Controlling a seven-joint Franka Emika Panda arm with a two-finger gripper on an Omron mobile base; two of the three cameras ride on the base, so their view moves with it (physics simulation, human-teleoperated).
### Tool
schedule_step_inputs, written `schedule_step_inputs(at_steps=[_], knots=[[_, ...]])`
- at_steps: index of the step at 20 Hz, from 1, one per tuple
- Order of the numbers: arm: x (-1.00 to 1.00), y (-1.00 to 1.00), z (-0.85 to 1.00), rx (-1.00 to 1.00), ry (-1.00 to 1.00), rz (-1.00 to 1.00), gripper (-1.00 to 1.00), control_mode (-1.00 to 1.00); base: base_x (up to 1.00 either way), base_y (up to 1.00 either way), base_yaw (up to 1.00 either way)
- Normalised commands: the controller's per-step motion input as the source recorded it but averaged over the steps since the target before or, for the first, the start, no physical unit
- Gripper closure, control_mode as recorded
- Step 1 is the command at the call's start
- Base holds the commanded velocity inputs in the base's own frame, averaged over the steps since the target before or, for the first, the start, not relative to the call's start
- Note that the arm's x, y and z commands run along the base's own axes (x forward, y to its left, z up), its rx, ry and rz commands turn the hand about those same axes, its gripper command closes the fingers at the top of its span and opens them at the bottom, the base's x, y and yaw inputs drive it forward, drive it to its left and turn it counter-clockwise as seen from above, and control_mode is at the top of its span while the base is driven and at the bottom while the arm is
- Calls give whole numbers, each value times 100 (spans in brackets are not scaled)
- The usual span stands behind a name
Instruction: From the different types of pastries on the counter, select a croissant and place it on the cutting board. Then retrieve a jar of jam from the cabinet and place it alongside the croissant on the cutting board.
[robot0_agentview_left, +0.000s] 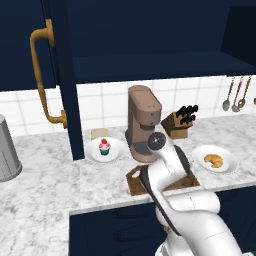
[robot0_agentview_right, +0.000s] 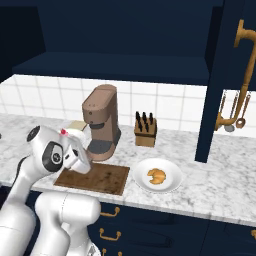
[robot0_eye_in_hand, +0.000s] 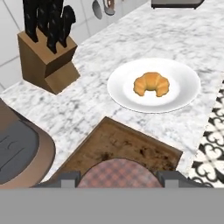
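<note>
**Jar pinched over the board, croissant on its plate beyond**

The gripper (robot0_eye_in_hand: 118, 179) has its jaws drawn in against a round reddish, checked lid that sits squarely between the two finger tips (robot0_eye_in_hand: 68, 178); this is the jar of jam (robot0_eye_in_hand: 117, 170), held from above. Its body is hidden under the lid.

Directly below the jaws lies the cutting board (robot0_eye_in_hand: 127, 144), dark brown and bare, with its far edge just ahead of the tips. In the right base view the hand hangs over the end of the board nearest the coffee machine (robot0_agentview_right: 102, 120), whose brown base stands close beside the jaws in the hand view.

Just past the board's far edge, ahead of the jaws, a white plate (robot0_eye_in_hand: 183, 78) rests on the marbled counter (robot0_eye_in_hand: 131, 39). The croissant (robot0_eye_in_hand: 151, 84) lies in the middle of it, golden-brown, apart from the board.

Farther out, ahead and off toward the coffee machine's side, a wooden knife block (robot0_eye_in_hand: 46, 61) stands against the tiled wall.

On the other side of the coffee machine from the jaws, the left base view shows the cupcake (robot0_agentview_left: 104, 146) on its own plate. Above and beyond that, the navy cabinet (robot0_agentview_left: 65, 75) has its door swung out, its brass handle (robot0_agentview_left: 42, 75) facing the camera.
</note>
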Motion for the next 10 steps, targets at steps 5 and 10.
schedule_step_inputs(at_steps=[5, 10], knots=[[42, -16, -22, 0, 0, -6, 100, -100, 0, 0, 0], [13, -25, -36, 0, 0, -9, 100, -100, 0, 0, 0]])
